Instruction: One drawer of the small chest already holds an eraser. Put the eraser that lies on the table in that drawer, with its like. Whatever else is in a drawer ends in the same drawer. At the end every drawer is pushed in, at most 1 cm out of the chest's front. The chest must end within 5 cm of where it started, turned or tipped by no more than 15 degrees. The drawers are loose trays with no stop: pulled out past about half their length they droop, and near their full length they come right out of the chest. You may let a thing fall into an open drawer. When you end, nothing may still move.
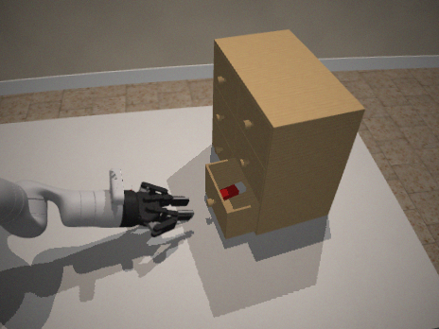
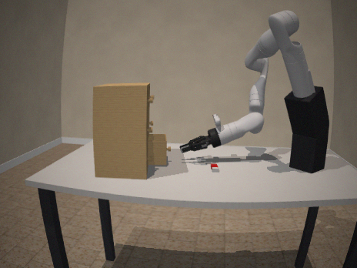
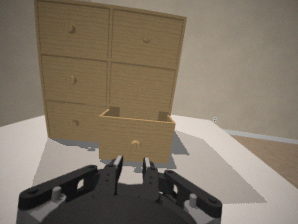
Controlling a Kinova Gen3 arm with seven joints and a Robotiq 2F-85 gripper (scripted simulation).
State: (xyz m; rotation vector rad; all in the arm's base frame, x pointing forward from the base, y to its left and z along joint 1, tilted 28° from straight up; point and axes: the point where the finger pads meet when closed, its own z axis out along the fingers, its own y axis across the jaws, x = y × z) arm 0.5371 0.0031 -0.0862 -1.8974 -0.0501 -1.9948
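The wooden chest [image 1: 279, 128] stands on the white table, with several drawers in two columns. One bottom drawer [image 1: 232, 199] is pulled partly out and holds a red eraser [image 1: 229, 191]. In the wrist view this is the bottom right drawer [image 3: 136, 137]. My gripper [image 1: 189, 208] is level with that drawer's knob [image 1: 210, 201] and a short way back from it, not touching. Its fingers are partly open with nothing between them. The loose red and white eraser [image 2: 215, 167] lies on the table below the gripper's rear end.
The other drawers look pushed in. The arm's black base [image 2: 308, 128] stands at the far end of the table from the chest. The table edge runs close behind the chest's right side.
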